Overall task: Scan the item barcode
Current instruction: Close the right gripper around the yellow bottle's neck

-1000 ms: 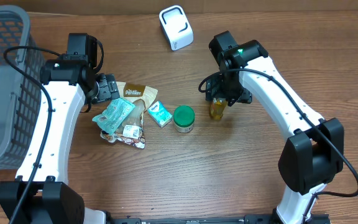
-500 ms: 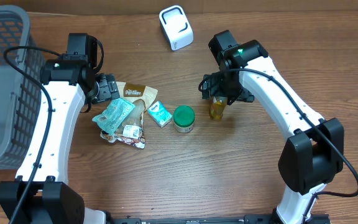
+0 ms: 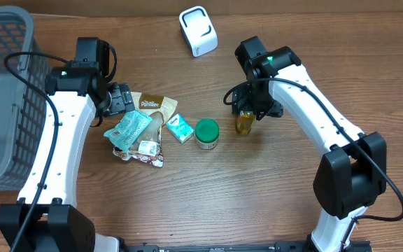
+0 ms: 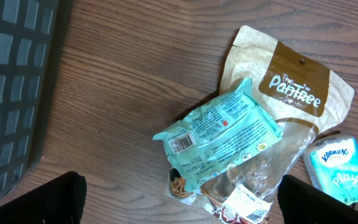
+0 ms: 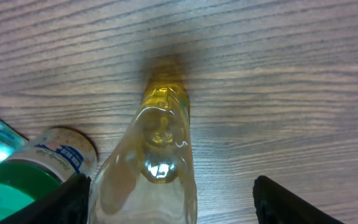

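Upright amber bottle directly beneath right end effector.
Bottle stands mid-surface, long axis vertical; jaws straddle it, spread wide, gripping nothing; green-lidded jar sits at its 9 o'clock.

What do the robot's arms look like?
The left arm and right arm are white tubes with chunky black joints. A thin black cable loops along each, and each shows a tiny green light. The left hand and right hand are black.
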`<state>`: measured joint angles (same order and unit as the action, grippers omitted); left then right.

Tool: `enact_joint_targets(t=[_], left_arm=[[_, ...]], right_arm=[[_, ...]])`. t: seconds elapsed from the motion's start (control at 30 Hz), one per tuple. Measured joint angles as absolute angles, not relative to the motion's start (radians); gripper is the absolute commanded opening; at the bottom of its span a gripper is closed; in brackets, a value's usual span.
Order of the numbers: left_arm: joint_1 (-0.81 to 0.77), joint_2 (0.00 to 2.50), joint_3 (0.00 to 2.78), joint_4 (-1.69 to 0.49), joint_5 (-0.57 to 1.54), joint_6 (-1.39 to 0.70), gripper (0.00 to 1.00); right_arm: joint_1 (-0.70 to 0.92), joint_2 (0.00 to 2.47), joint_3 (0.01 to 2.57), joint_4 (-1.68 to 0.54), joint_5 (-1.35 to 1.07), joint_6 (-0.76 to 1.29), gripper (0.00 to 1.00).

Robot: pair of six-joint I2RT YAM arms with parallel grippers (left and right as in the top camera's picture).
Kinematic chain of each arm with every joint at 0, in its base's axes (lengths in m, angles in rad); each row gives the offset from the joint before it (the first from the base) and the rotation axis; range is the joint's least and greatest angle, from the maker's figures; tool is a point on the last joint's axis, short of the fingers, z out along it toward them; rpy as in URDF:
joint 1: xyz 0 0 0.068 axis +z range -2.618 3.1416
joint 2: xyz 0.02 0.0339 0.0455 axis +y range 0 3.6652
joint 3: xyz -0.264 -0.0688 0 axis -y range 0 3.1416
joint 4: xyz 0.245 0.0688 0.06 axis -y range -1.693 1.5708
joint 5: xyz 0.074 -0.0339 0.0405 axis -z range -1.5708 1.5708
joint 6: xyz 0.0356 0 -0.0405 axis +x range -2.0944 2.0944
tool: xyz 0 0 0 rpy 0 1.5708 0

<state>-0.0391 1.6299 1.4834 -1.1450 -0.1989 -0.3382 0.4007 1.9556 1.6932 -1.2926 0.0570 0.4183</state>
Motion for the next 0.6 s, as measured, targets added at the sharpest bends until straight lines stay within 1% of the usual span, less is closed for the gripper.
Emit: enact_joint_targets(t=[0.17, 0.27, 0.6], left_arm=[[-0.039, 1.630, 1.483, -1.145, -0.199, -0.338, 1.00], [-0.039, 1.630, 1.483, -1.145, -0.199, -0.338, 1.00], [-0.039, 1.630, 1.484, -1.145, -0.199, -0.338, 1.00]], right_arm=[[0.401, 1.956, 1.693, -1.290, 0.057, 0.418, 0.77], [0.401, 1.956, 1.693, -1.289, 0.058, 0.417, 0.71], [0.401, 1.956, 1.693, -1.272, 0.037, 0.418, 0.70]])
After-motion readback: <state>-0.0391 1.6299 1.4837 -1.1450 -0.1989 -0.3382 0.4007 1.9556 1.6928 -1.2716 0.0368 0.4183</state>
